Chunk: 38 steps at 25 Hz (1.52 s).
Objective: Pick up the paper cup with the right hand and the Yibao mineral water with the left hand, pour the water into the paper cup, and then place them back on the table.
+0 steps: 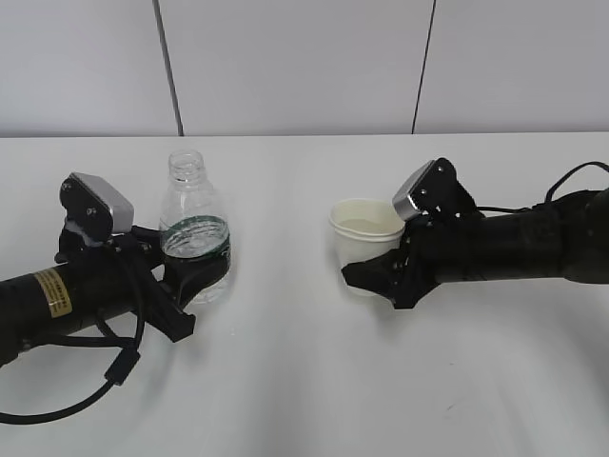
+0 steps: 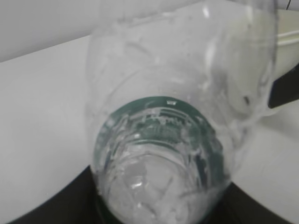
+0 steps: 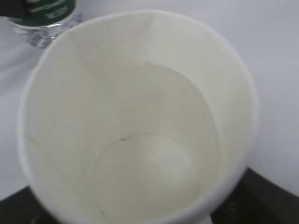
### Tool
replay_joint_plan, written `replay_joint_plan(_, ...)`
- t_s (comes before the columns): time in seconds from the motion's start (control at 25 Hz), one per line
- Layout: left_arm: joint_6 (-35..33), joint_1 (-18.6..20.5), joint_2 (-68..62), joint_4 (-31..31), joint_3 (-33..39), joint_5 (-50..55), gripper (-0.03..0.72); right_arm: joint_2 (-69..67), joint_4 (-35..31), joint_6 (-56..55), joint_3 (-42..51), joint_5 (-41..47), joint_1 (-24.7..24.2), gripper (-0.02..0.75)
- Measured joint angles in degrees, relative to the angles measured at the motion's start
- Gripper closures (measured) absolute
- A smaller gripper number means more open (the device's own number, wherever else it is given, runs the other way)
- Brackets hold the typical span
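Observation:
The Yibao mineral water [image 1: 195, 238], a clear capless bottle with a dark green label band, stands upright at the left on the table [image 1: 304, 381]. My left hand [image 1: 197, 273] is shut on it at the label; the bottle fills the left wrist view [image 2: 163, 140]. The cream-white paper cup [image 1: 364, 227] stands upright right of centre. My right hand [image 1: 369, 276] is shut on its lower wall. The right wrist view looks down into the cup [image 3: 117, 93], where a clear liquid seems to lie. I cannot tell whether either base touches the table.
A bare stretch of white table separates bottle and cup. A loose black cable [image 1: 114, 367] loops below the left arm. A grey panelled wall [image 1: 304, 57] runs behind the table's far edge. The bottle's label shows at the top left of the right wrist view [image 3: 46, 11].

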<state>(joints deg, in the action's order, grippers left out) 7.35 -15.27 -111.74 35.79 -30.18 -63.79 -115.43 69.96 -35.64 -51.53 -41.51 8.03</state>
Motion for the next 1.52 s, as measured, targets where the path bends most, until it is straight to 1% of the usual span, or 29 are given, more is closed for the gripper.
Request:
replay_joint_plan(0.12,0.05,0.0,0.0,0.02,0.0,0.0,0.344,0.0,-2.85,4.83,0.0,0.5,-1.12,0.218)
replay_joint_plan(0.28,0.05,0.0,0.0,-0.22,0.0,0.0,0.344,0.0,-6.5,9.5,0.12,0.39,-1.23,0.218)
replay_joint_plan(0.44,0.05,0.0,0.0,-1.18,0.0,0.0,0.347,-0.11,-11.66,13.37,1.68,-0.1,-1.23,0.218)
replay_joint_plan(0.56,0.05,0.0,-0.57,-1.55,-0.73,-0.02,0.347,-2.18,-16.67,17.5,3.03,-3.34,-1.23,0.218)
replay_joint_plan(0.64,0.05,0.0,-1.38,-1.34,-1.92,-0.07,0.347,-4.18,-19.15,19.49,3.9,-7.19,-1.23,0.218)
replay_joint_plan(0.8,0.05,-0.19,-2.2,-0.85,-3.37,0.0,0.348,-6.4,-20.92,23.08,4.14,-12.39,-1.23,0.218)
replay_joint_plan(0.92,0.05,-1.12,-2.92,-0.58,-4.54,-0.06,0.347,-7.18,-23.62,25.04,4.14,-13.63,-1.23,0.218)
replay_joint_plan(1.12,0.05,-3.78,-4.13,0.11,-4.92,0.0,0.349,-8.7,-28.96,25.7,4.14,-14.29,-1.23,0.218)
replay_joint_plan(1.36,0.05,-6.7,-4.17,3.88,-4.96,-0.05,0.349,-9.43,-31.0,26.3,4.14,-14.41,-1.23,0.218)
replay_joint_plan(1.52,0.05,-7.62,-4.17,4.62,-4.96,-0.05,0.349,-9.43,-31.24,28.79,4.14,-14.41,-1.23,0.218)
